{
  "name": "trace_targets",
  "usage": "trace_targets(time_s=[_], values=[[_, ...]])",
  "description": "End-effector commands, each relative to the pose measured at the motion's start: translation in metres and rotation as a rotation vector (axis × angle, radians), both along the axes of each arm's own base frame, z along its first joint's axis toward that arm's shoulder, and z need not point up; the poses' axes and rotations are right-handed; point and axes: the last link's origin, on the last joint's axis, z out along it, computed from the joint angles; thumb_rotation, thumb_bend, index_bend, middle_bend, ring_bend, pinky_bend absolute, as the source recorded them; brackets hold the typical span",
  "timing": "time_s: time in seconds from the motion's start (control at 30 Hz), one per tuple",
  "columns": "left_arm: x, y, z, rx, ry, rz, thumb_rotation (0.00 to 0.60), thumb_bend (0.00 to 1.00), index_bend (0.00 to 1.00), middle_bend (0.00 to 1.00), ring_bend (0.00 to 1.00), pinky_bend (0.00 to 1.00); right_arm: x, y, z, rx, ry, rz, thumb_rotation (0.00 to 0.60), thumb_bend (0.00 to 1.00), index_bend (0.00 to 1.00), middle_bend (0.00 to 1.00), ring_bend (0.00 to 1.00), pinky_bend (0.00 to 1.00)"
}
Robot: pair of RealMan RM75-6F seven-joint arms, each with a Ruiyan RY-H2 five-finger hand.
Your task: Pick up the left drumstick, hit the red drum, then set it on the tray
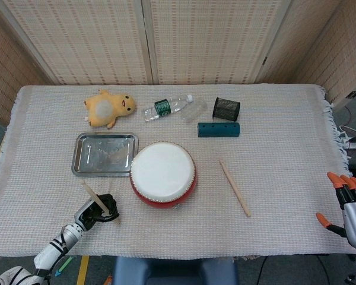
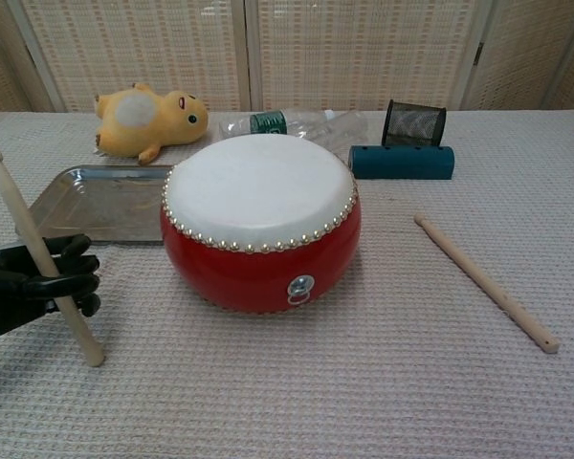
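My black left hand [image 1: 97, 209] [image 2: 40, 282] grips the left drumstick [image 1: 94, 196] [image 2: 36, 247], a pale wooden stick whose rounded tip points up and away and whose lower end rests near the cloth. It is left of the red drum [image 1: 163, 174] [image 2: 260, 219] with its white skin, and in front of the metal tray [image 1: 105, 154] [image 2: 105, 202]. My right hand [image 1: 349, 209], grey with orange fingertips, hangs open at the table's right edge, holding nothing.
A second drumstick [image 1: 235, 187] [image 2: 485, 282] lies right of the drum. At the back sit a yellow plush toy [image 1: 109, 108] [image 2: 150, 119], a plastic bottle [image 1: 171, 107], a black mesh cup [image 1: 226, 108] [image 2: 413, 123] and a teal block [image 1: 218, 129] [image 2: 402, 161].
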Motion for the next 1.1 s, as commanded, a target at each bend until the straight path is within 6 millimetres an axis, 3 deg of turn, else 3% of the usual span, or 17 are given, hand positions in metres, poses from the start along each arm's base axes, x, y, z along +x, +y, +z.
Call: trace_targets(time_s=[0.03, 1.1], values=[[0.001, -0.003, -0.002, 0.000, 0.005, -0.007, 0.600, 0.20, 0.70, 0.73, 0.64, 0.62, 0.000, 0.000, 0.000, -0.001, 0.000, 0.000, 0.600, 0.18, 0.00, 0.13, 0.00, 0.11], [0.006, -0.032, -0.030, 0.014, 0.113, -0.082, 0.600, 0.21, 0.80, 0.81, 0.71, 0.65, 0.002, 0.002, 0.002, -0.012, 0.002, 0.012, 0.600, 0.18, 0.00, 0.13, 0.00, 0.11]])
